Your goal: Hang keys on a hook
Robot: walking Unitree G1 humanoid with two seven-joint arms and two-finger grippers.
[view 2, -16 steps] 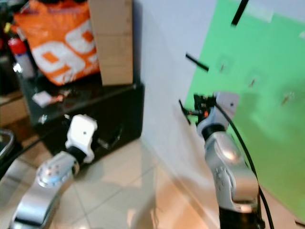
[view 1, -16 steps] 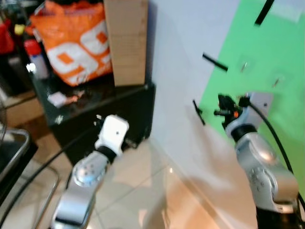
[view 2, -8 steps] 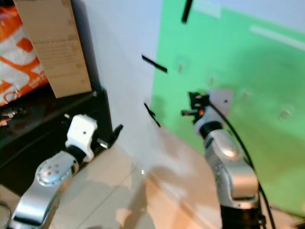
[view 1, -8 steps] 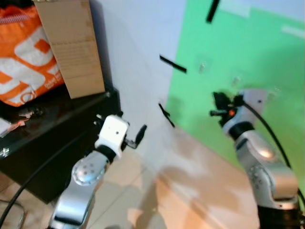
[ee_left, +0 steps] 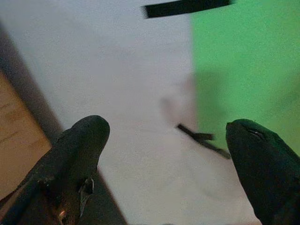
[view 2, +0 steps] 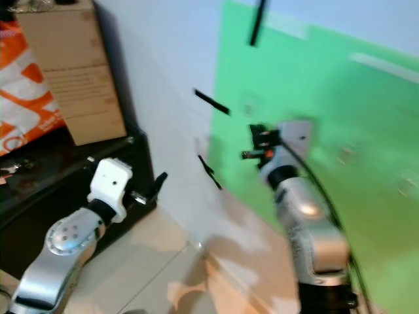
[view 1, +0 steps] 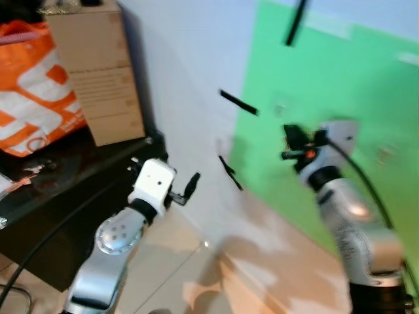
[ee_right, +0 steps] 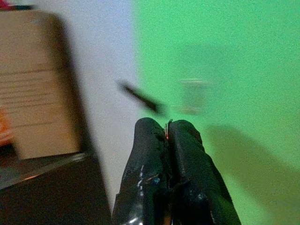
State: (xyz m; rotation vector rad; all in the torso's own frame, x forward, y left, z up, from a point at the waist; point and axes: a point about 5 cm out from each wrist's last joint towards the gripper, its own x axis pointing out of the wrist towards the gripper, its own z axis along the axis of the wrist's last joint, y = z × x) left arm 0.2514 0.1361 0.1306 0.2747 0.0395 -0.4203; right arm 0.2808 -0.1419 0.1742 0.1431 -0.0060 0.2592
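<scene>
The right gripper (ee_right: 166,136) is raised in front of the green panel (view 1: 353,85) on the wall, and its fingers (ee_right: 145,154) are pressed together with only a thin red and silver sliver, probably the keys (ee_right: 166,131), showing between the tips. A small clear hook (ee_right: 193,96) sits on the green panel just beyond these fingers, blurred. The left gripper (ee_left: 164,140) is held lower, near the black cabinet (view 1: 59,196), with its fingers wide apart and holding nothing.

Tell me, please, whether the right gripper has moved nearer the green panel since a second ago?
Cannot tell: the right gripper now overlaps the green panel, but the whole view swung, so the camera moved.
</scene>
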